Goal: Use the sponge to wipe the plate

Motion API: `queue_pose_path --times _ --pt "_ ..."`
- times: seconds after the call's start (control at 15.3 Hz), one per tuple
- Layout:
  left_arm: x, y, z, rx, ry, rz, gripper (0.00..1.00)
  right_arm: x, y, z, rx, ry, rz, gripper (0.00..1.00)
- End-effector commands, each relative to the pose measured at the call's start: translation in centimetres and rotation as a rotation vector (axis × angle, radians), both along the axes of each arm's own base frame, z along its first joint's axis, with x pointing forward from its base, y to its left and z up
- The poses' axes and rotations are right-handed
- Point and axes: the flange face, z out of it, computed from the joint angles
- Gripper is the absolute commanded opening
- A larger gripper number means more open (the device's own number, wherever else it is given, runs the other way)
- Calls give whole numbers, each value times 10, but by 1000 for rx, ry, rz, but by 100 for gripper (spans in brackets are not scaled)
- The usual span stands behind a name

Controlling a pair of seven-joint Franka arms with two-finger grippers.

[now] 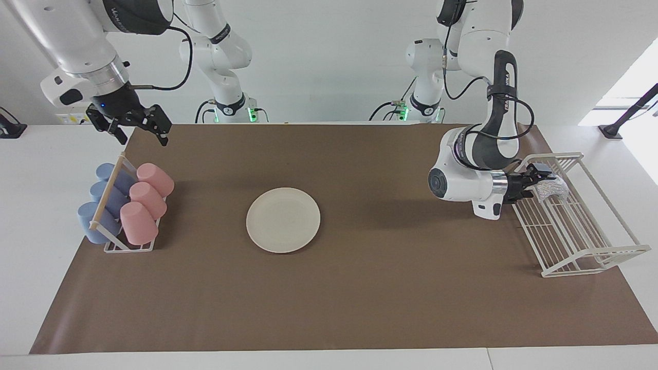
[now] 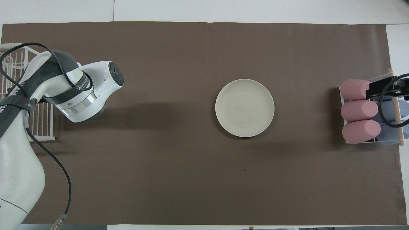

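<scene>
Two racks are flanking the round cream-white plate [image 1: 283,219] lying mid-mat: left gripper [image 1: 537,177], fingers spread, is reaching into the white wire rack [image 1: 581,221] beside the silvery mesh sponge [image 1: 551,188]; right gripper [image 1: 136,125], spread, is hovering over the pink and blue cups [image 1: 123,203]

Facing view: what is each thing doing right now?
plate, flat on the mat, nothing on it.
sponge, lying in the wire rack.
left end effector, open at the sponge.
right end effector, open, waiting above the cups.
</scene>
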Motion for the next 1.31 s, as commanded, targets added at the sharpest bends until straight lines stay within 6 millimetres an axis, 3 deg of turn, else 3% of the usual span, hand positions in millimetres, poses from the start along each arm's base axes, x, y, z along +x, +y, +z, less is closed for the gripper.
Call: queue_pose_path --times 0.0,0.33,0.46,0.78,0.98,1.05,1.24 --pt "-1 4 1 -9 -15 -15 100 -4 2 4 20 2 18 100" --pt "0 -6 4 -67 -22 11 100 -4 1 4 20 2 17 100" --pt "0 -12 24 -134 -52 43 100 -4 1 3 20 4 17 100" --pt "-16 -26 118 -397 -180 122 100 -5 1 4 20 4 18 100" --pt "-22 -35 165 -577 -241 182 100 -5 0 3 20 5 21 100" --pt "-28 -34 177 -630 -253 204 100 -5 0 3 20 5 23 100" --pt "-65 -11 242 -864 -191 192 100 -5 0 3 20 5 23 100"
